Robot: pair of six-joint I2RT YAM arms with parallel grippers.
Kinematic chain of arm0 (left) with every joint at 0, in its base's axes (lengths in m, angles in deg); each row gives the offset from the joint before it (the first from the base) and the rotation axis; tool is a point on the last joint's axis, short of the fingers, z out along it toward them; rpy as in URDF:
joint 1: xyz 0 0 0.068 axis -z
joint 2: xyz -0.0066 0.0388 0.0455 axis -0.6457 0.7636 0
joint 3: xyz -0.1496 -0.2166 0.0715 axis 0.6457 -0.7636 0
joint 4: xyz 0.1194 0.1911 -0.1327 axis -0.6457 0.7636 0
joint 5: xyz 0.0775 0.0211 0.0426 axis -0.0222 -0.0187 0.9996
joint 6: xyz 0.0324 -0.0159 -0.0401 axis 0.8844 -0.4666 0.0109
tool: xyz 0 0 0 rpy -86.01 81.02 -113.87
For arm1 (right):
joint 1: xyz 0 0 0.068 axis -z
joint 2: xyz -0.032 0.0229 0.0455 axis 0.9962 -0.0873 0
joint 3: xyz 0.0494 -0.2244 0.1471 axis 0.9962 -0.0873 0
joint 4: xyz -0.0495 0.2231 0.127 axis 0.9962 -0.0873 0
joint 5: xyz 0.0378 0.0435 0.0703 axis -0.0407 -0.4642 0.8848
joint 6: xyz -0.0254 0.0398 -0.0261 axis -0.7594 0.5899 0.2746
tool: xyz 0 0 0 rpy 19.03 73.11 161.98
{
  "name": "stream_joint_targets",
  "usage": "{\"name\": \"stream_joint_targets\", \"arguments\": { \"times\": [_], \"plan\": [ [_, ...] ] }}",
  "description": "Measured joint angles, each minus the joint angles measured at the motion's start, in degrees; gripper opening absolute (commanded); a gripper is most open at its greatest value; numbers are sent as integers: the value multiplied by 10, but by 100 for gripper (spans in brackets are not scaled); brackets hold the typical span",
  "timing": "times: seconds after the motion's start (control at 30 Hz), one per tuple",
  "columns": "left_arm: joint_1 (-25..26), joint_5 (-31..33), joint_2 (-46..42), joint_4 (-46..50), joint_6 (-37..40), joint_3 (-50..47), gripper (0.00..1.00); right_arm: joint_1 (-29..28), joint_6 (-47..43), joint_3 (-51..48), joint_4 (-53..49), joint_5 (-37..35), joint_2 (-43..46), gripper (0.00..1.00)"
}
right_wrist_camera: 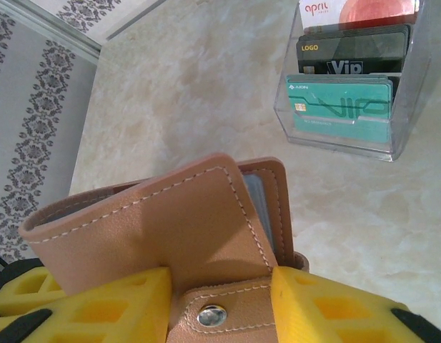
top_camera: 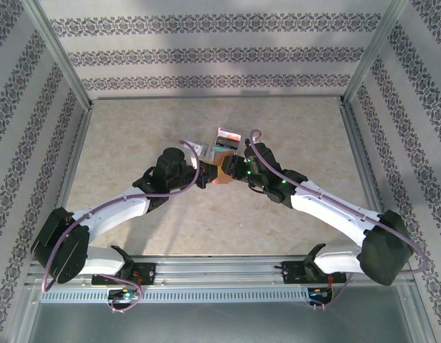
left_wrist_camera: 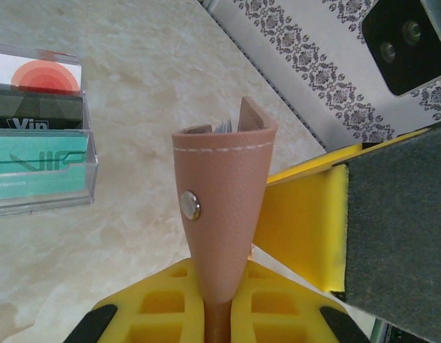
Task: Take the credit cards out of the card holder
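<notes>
Beside a stand [right_wrist_camera: 408,107] of "april", "LOGO", "VIP" cards [right_wrist_camera: 342,108], left tool tight on the card holder [right_wrist_camera: 170,221], right tool part open around it.

Probably a lab booth, aluminium frame [top_camera: 213,98], patterned wall panels [top_camera: 206,43], marbled tabletop [top_camera: 134,136]

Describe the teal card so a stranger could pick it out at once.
On the marble-patterned table, just beyond the brown card holder at its middle, stands a clear plastic stand with three stepped cards. The teal card is the front, lowest one, marked VIP with a chip, ahead of the black card and the red-and-white card.
</notes>
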Motion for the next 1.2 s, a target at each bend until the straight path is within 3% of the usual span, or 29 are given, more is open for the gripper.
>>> {"name": "stream_joint_targets", "arguments": {
  "times": [0.17,0.47,0.63,0.77,1.2],
  "plan": [
    [0,1,0,-7,-2,-6,0,0,0,0,1,2,-5,45],
    [0,5,0,-26,-4,-16,0,0,3,0,9,4,-9,29],
    [0,7,0,-26,-4,-16,0,0,9,0,10,4,-9,26],
    [0,7,0,-26,-4,-16,0,0,10,0,9,3,-10,14],
    [0,16,-2,-28,-4,-19,0,13,10,-21,0,1,-1,8]
  ]
}}
